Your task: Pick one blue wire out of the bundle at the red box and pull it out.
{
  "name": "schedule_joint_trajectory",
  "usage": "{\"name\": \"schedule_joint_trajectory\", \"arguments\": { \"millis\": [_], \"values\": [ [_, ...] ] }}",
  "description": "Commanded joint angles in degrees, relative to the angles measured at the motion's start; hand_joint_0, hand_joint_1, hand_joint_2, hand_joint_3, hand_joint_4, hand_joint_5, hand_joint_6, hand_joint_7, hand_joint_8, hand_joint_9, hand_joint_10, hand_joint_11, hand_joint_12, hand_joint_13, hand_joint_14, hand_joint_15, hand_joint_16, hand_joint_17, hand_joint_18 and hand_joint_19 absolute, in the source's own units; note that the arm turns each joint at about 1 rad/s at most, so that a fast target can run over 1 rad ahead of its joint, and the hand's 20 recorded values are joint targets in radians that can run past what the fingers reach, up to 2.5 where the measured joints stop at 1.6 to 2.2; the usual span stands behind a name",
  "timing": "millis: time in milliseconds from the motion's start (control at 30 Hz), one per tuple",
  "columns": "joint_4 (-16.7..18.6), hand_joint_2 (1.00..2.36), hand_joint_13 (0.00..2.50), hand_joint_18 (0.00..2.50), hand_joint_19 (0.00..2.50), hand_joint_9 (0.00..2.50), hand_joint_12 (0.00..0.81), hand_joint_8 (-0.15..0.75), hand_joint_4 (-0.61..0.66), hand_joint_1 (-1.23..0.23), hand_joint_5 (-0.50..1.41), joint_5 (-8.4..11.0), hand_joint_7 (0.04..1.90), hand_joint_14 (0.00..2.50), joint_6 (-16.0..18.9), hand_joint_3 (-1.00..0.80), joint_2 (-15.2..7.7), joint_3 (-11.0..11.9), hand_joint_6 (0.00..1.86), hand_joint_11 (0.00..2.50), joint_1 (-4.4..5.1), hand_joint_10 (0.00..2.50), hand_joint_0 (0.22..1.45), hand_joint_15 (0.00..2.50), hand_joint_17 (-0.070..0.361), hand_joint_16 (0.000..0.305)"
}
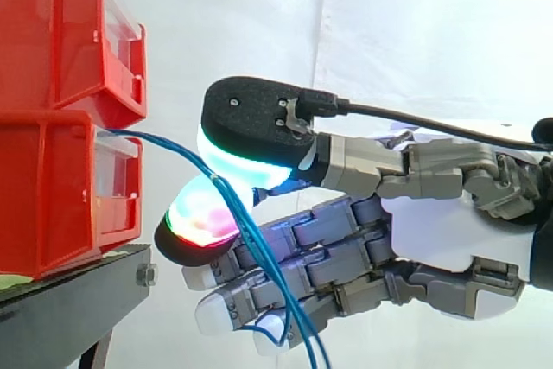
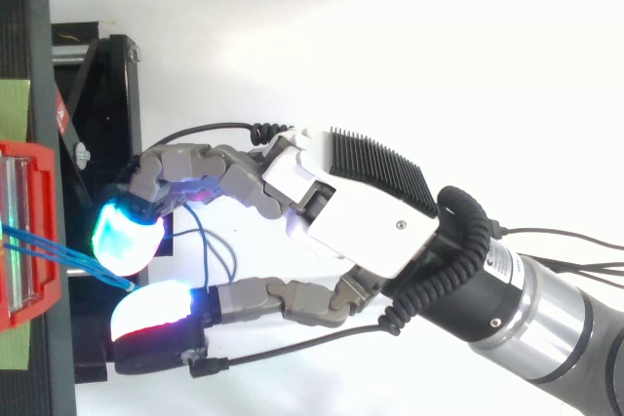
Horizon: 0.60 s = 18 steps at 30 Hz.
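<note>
Thin blue wires (image 1: 164,143) come out of the lower red box (image 1: 52,187) at the left and run right and downward. My hand (image 1: 449,231) reaches in from the right, palm level with that box. A thick upper pad glowing cyan and a lower pad (image 1: 203,218) glowing red and green close together on the wires just right of the box. Below the pinch the strands hang down past the other curled fingers. From above, the wires (image 2: 39,243) leave the red box (image 2: 44,158) and end between the two glowing pads of the hand (image 2: 370,221); a slack loop shows behind them.
A second red box (image 1: 52,32) is stacked above the lower one, both on a black stand (image 1: 69,300). A white curtain hangs behind. From above, the black stand (image 2: 19,46) carries green tape (image 2: 15,109) beside the box.
</note>
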Motion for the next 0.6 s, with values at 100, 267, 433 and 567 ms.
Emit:
{"name": "schedule_joint_trajectory", "arguments": {
  "millis": [100, 267, 433, 567],
  "values": [
    [0.0, 1.00, 0.80, 0.76, 0.55, 0.71, 0.458, 0.382, 0.31, -0.74, -0.15, -0.09, 1.12, 0.01, 0.1, -0.47, -0.1, 0.1, 0.61, 0.41, 0.02, 0.01, 0.53, 0.40, 0.142, 0.063],
    [-0.4, 1.00, 0.80, 0.76, 0.55, 0.71, 0.454, 0.379, 0.31, -0.75, -0.15, -0.36, 1.11, 0.01, 0.4, -0.45, -0.1, 0.1, 0.62, 0.41, 0.02, 0.01, 0.55, 0.40, 0.140, 0.062],
    [-0.2, 1.01, 0.80, 0.76, 0.54, 0.72, 0.446, 0.374, 0.29, -0.76, -0.16, -0.36, 1.01, 0.01, 0.2, -0.39, -0.1, 0.1, 0.69, 0.42, 0.02, 0.01, 0.57, 0.40, 0.137, 0.061],
    [-0.1, 1.01, 0.81, 0.77, 0.54, 0.72, 0.441, 0.370, 0.27, -0.74, -0.17, -0.36, 0.96, 0.01, -0.1, -0.31, -0.1, 0.1, 0.75, 0.41, 0.11, 0.01, 0.60, 0.40, 0.134, 0.060]
  ]
}}
